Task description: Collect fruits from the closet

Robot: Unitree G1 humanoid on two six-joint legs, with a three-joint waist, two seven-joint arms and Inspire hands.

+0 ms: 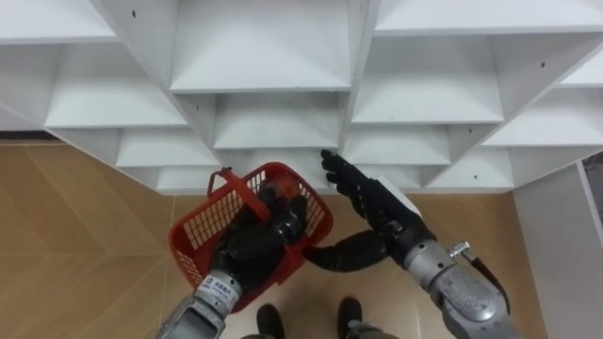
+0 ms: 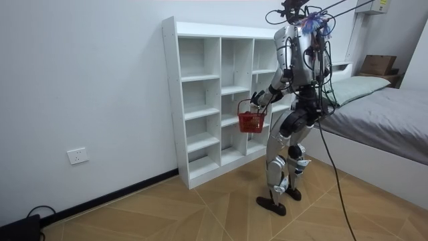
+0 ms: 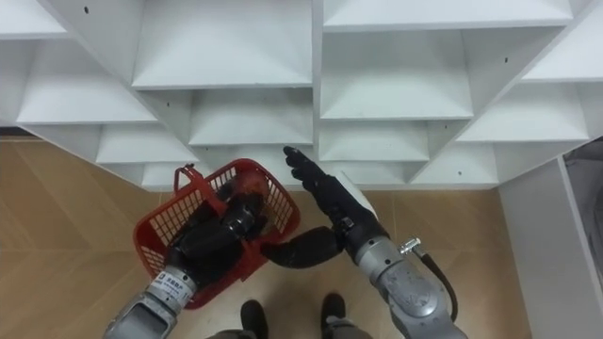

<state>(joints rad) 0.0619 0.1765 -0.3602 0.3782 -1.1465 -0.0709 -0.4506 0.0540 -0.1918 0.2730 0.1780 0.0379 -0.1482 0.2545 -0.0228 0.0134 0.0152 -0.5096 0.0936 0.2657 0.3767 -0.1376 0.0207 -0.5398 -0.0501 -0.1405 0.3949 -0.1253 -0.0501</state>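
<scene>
Left hand (image 1: pixel 271 229) fingers clench the basket (image 1: pixel 200 229) by its handle (image 1: pixel 241 188), right hand (image 1: pixel 366 200) fingers straight and released; we judge the basket light, stiff.

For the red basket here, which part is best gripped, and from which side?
Its handle, from above: it arches over the red basket's open top, while the rest is wide, flared mesh. The left hand is curled round it.
</scene>
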